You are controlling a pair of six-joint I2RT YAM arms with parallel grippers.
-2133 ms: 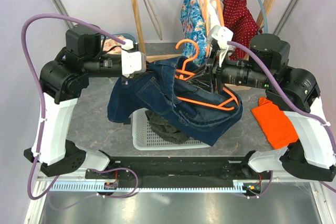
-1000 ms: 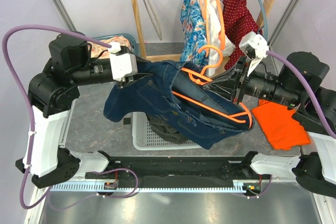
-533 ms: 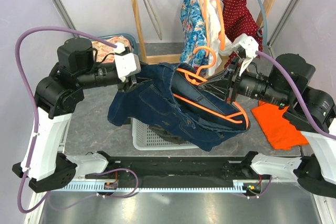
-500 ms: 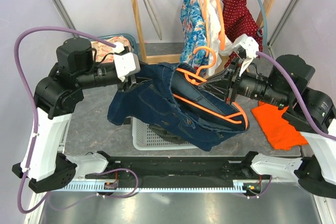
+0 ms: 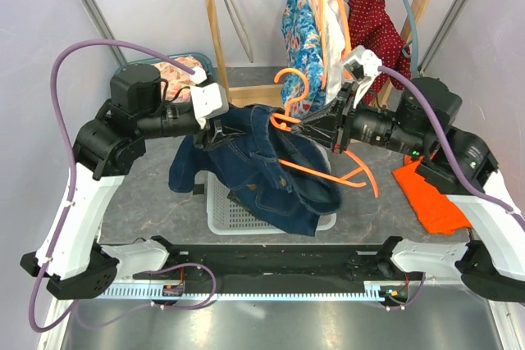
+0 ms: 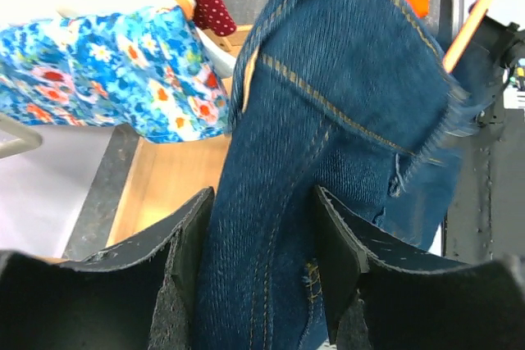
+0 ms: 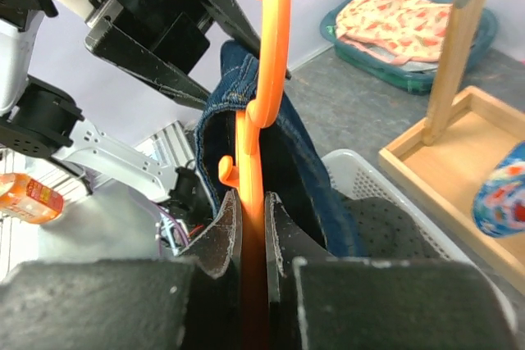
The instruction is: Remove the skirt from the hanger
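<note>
The left fingers (image 6: 184, 252) are spread, and a thick fold of the denim skirt (image 6: 328, 120) is seen between them, filling the gap. The right fingers (image 7: 221, 235) are pressed together on the orange hanger (image 7: 271, 38), which is pinched at its neck, just below the hook. The skirt is draped over the hanger's 9 o'clock end and is held in the air between the two arms; its hem hangs over a white basket (image 5: 223, 211) on the tabletop (image 5: 139, 194). The hanger's 3 o'clock end is bare. An orange cloth (image 5: 426, 194) lies on the tabletop at 3 o'clock. At 12 o'clock a wooden rack (image 5: 213, 30) carries a blue floral garment (image 5: 299, 30) and a red dotted garment (image 5: 373, 22). At 10 o'clock a teal tub (image 5: 197, 59) holds patterned cloth.
</note>
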